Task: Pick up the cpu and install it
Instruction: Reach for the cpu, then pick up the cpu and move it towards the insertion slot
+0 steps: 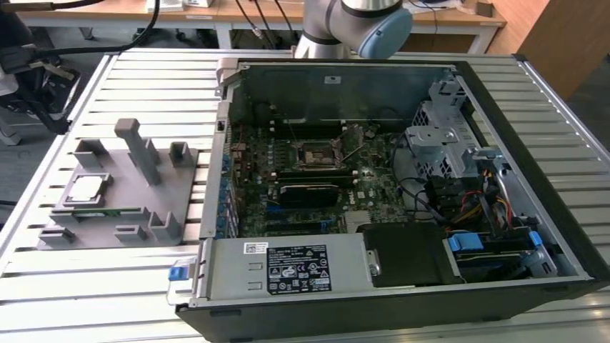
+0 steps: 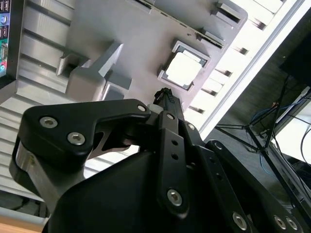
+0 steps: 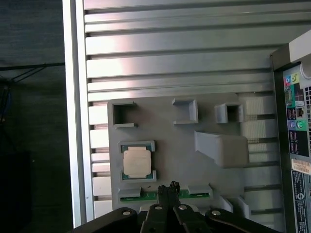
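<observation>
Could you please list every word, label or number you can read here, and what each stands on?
Nothing is legible.
White sticker and black sticker on the power supply: unreadable.
Rear label on the computer case, first wrist view: unreadable.
The cpu: no readable marking.

Labels on the power supply carry print too small to read.

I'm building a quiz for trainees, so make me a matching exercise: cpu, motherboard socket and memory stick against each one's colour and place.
Things:
1. cpu
2. motherboard socket
3. memory stick

Colour and place:
A. black-framed, inside the open case
B. silvery top, in a square pocket of the grey holder
C. green, lying along the holder's edge

Pairs: 1-B, 2-A, 3-C
</observation>
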